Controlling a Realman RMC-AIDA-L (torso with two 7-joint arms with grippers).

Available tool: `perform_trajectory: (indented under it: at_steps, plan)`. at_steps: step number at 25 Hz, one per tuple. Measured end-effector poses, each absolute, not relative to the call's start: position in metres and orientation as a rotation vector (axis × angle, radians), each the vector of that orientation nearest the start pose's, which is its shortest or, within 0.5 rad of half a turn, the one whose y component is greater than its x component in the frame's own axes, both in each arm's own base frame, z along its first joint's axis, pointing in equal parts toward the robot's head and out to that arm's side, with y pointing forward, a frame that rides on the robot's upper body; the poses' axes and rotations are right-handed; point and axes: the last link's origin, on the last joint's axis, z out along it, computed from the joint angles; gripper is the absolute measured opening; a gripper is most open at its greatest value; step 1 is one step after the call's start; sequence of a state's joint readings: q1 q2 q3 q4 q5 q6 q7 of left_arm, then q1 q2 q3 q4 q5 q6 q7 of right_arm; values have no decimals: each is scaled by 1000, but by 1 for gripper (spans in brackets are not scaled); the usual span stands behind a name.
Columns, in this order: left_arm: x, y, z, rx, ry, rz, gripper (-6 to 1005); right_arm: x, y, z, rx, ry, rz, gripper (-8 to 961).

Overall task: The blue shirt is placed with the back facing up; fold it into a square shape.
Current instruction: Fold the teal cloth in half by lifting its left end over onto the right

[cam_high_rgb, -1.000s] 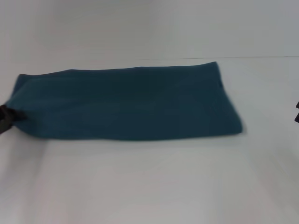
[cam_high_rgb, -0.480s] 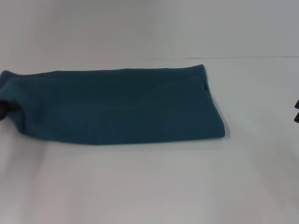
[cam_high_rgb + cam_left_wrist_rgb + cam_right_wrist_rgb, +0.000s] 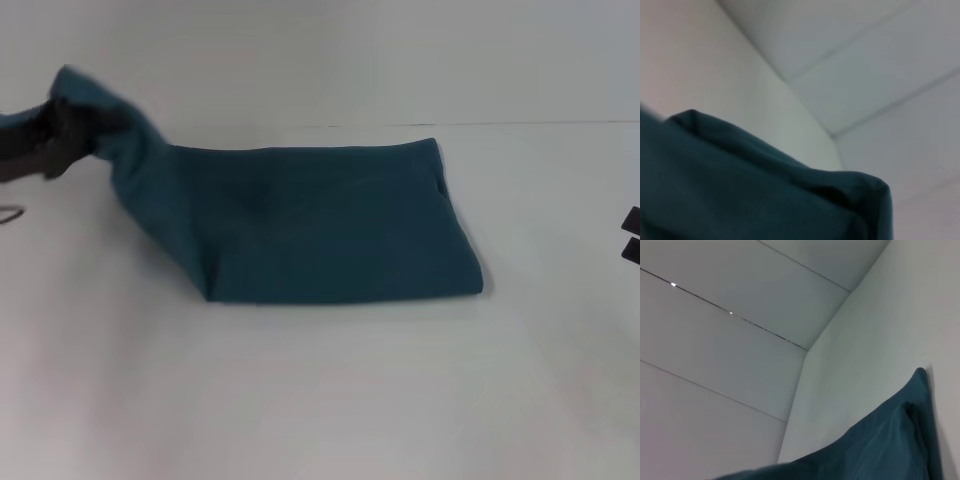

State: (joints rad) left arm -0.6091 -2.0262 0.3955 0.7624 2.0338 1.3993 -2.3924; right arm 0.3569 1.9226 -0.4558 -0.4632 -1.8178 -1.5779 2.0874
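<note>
Where it lay flat before, the blue shirt's [image 3: 320, 225] left end now hangs lifted, pinched by left fingers [image 3: 60, 135].

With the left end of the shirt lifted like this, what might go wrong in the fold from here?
1. The left gripper holds only a bunched end of the blue shirt, so the cloth may slip out.
2. Nothing pins the flat part lying on the table; the right gripper sits off at the table's right edge, so the shirt may drag.
3. The lifted end looks crumpled and may land uneven.
</note>
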Motion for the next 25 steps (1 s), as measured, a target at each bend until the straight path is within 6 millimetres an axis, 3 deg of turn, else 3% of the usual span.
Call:
perform_trajectory:
  at_steps: [6,13,19,25]
  plan:
    - [-230,408,72,-2108,-1667,-1021,51,349,292,76,-1914,1779,1188,715]
    - [-175,426,23,-2272,-1590,-929,50,350,294,73,-1913,1783,1168,712]
    - [-142,432,-18,-2357,-1506,-814,54,349,294,71,-1922,1788,1157,708]
    - [-124,434,-50,-2411,-1403,-671,71,350,293,69,-1918,1799,1159,705]
